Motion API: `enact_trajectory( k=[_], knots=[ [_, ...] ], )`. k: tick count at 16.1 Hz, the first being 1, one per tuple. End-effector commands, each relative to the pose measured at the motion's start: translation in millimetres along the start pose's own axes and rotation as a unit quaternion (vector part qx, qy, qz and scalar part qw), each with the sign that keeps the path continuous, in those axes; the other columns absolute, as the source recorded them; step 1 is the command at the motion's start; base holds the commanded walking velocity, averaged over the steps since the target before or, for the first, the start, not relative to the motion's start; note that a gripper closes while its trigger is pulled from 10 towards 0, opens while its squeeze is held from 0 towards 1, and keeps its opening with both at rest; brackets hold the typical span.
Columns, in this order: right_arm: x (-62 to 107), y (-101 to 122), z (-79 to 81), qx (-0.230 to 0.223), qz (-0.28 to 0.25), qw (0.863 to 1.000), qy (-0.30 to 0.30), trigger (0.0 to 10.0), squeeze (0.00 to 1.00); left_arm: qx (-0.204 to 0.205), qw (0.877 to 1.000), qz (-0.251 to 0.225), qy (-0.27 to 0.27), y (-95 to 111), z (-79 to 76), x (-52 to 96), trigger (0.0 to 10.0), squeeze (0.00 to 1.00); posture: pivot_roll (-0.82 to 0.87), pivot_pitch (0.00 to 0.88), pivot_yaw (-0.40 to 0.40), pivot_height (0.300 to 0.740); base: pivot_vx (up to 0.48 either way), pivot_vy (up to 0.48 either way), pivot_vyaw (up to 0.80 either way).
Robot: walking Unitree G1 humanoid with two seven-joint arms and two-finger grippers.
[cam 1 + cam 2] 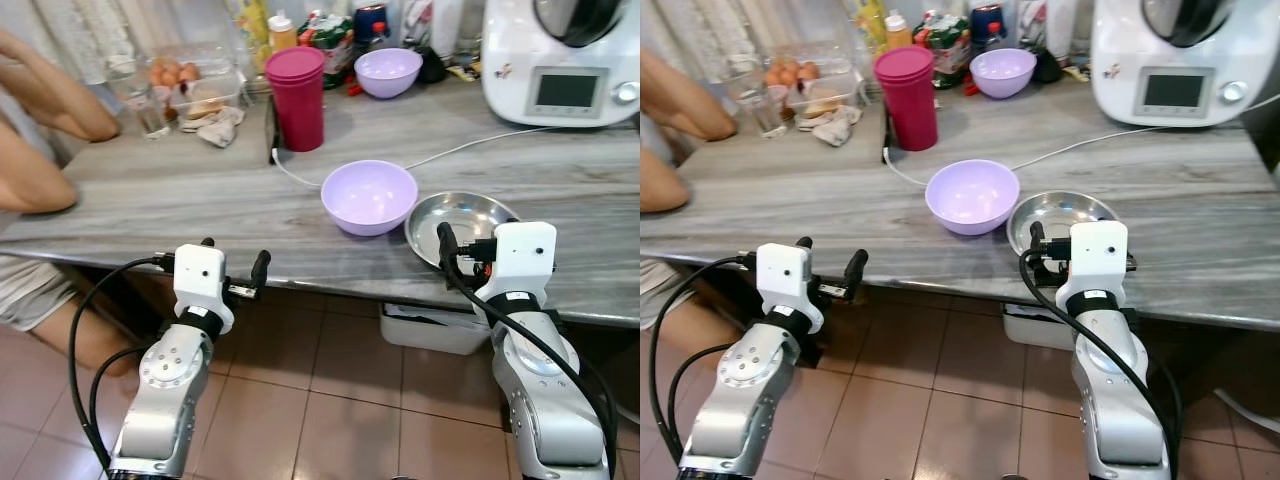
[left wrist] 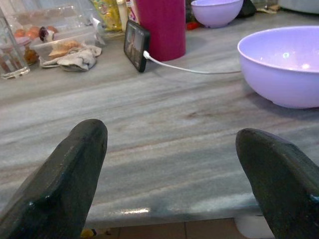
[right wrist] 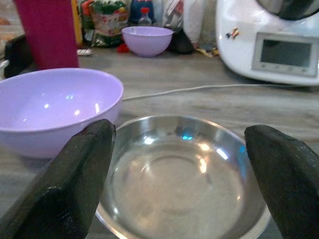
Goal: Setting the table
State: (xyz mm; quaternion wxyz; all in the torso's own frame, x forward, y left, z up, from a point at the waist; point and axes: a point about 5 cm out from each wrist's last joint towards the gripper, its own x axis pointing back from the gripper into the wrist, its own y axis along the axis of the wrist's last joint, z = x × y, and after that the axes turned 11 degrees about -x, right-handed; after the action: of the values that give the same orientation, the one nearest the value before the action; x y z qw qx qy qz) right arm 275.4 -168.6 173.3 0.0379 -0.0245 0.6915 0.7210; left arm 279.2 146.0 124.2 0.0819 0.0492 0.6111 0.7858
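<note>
Both arms are up at the near edge of the grey wood-grain counter, and the right gripper sits right at the steel bowl, fingers spread wide either side of its near rim with nothing between them, the bowl empty and shiny on the counter's near right. Just to its left, touching or nearly so, stands a lilac plastic bowl, also empty. Over on the left, the left gripper hangs at the counter edge, fingers wide apart and holding nothing, pointing across bare counter. Behind the lilac bowl, a stack of magenta plastic cups stands upright, and a black phone leans against it with a white cable plugged in, running along the counter. Far back, a second lilac bowl sits among bottles and packets whose labels are too blurred to read. At far right is a white kitchen machine with a grey screen and a knob; no brand name can be read on it. Far left: a clear box of eggs, a drinking glass, a crumpled cloth. A person's bare arms rest on the counter's left end.
</note>
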Motion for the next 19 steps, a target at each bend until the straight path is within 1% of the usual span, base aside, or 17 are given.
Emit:
enact_trajectory(
  k=[1,5,7,10,13,15,19],
  knots=[
    [-5.2,3.7,0.7,-0.002,-0.006,1.0,0.005,10.0,0.0,-0.013,1.0,0.01,0.01,-3.0,1.8,-1.0,10.0,0.0,-0.24,0.057,0.098,0.74,0.0,0.0,-0.69],
    [-9.0,3.6,-0.5,-0.012,-0.006,1.0,0.001,10.0,0.0,-0.023,0.999,0.028,0.026,-5.7,1.6,-5.6,10.0,0.0,-0.24,0.054,0.096,0.74,0.0,0.0,-0.68],
    [-9.9,4.1,0.9,-0.018,-0.008,1.0,0.005,10.0,0.0,-0.02,0.999,0.031,0.024,-3.9,-1.0,-11.8,10.0,0.0,-0.24,0.047,0.089,0.74,-0.285,0.0,0.0],
    [-9.4,-0.2,-0.3,-0.032,0.001,0.999,-0.001,10.0,0.0,-0.033,0.999,0.034,0.026,-3.8,-2.2,-13.2,10.0,0.0,-0.24,0.045,0.087,0.74,-0.314,0.0,0.0],
    [-10.4,-1.8,-1.7,-0.036,0.004,0.999,-0.007,10.0,0.0,-0.027,0.998,0.042,0.024,-7.1,-0.5,-12.1,10.0,0.0,-0.24,0.046,0.094,0.74,-0.391,0.0,0.0],
    [-11.1,-3.5,-4.9,-0.049,0.007,0.999,-0.016,10.0,0.0,-0.04,0.998,0.041,0.023,-7.0,0.1,-13.1,10.0,0.0,-0.24,0.046,0.094,0.74,-0.45,0.0,0.0],
    [-12.6,-4.5,-6.6,-0.052,0.008,0.998,-0.022,10.0,0.0,-0.042,0.998,0.041,0.017,-6.2,-0.5,-15.8,10.0,0.0,-0.24,0.044,0.105,0.74,-0.444,0.0,0.0]
  ],
)
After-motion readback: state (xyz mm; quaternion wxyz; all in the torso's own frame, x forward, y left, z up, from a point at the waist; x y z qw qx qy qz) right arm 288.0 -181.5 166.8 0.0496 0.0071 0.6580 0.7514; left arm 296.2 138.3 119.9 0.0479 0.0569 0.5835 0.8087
